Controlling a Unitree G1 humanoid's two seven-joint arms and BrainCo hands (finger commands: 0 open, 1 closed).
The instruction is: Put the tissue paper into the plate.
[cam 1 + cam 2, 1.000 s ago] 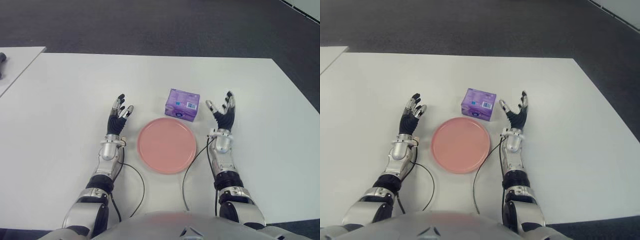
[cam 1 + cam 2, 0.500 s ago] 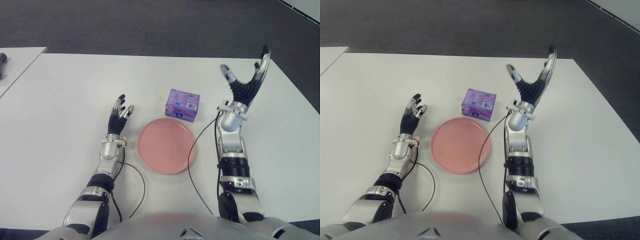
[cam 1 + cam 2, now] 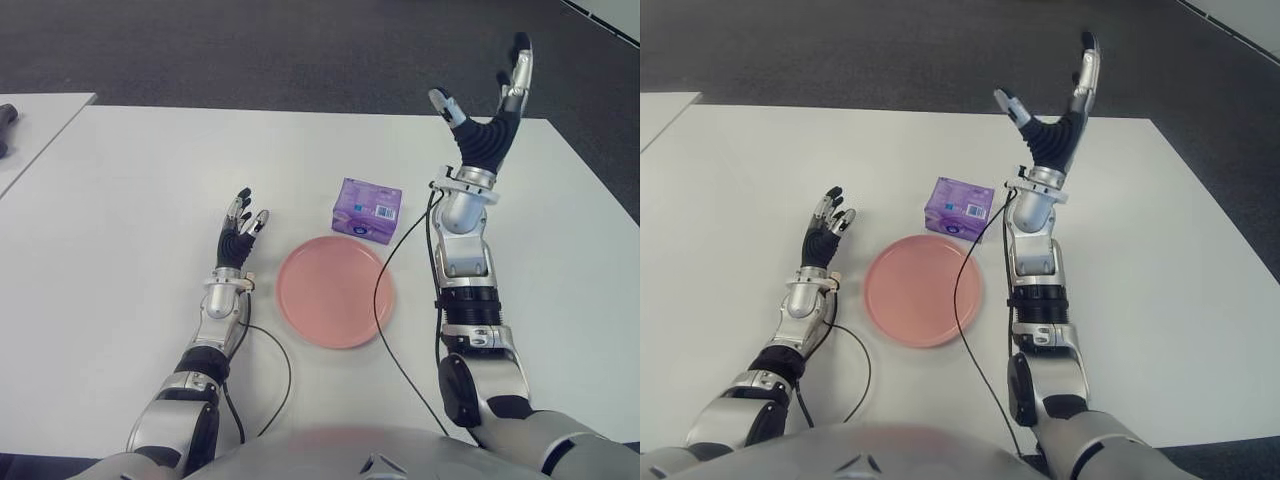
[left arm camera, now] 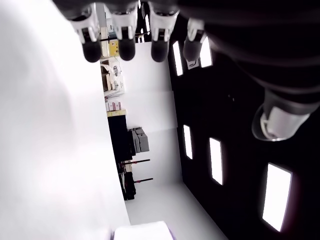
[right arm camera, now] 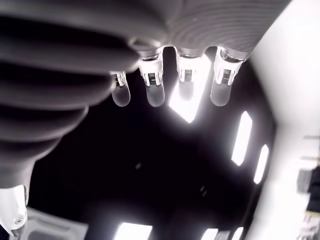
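My fingers (image 3: 243, 205) on the left hand (image 3: 237, 238) were loosely extended and close together, gripping nothing; the wrist view showed four tips in a row with the thumb apart and only the room behind them. That hand showed low over the white table (image 3: 120, 220), just left of the plate (image 3: 334, 291), its forearm stretched along the tabletop toward my body. I could not tell whether the palm touched the surface.

The pink plate lay flat in front of me, between my two arms, with nothing on it. The tissue pack (image 3: 367, 209), a small purple packet, sat on the table just beyond the plate's far edge, slightly to the right, close to the rim but not on it. No hand touched it.

My right hand (image 3: 487, 125) was raised well above the table, to the right of the pack and farther out, palm turned inward, fingers spread wide and pointing up, the thumb splayed to the left. It held nothing; its wrist view showed four straight fingertips against a dark ceiling with bright light panels. The forearm rose steeply from the elbow near the table's front.

A black cable (image 3: 385, 300) hung from the right wrist and curved over the plate's right rim down toward my torso; another looped from the left arm. At the far left a second table's corner was cut off, with a dark object on it too small to make out.
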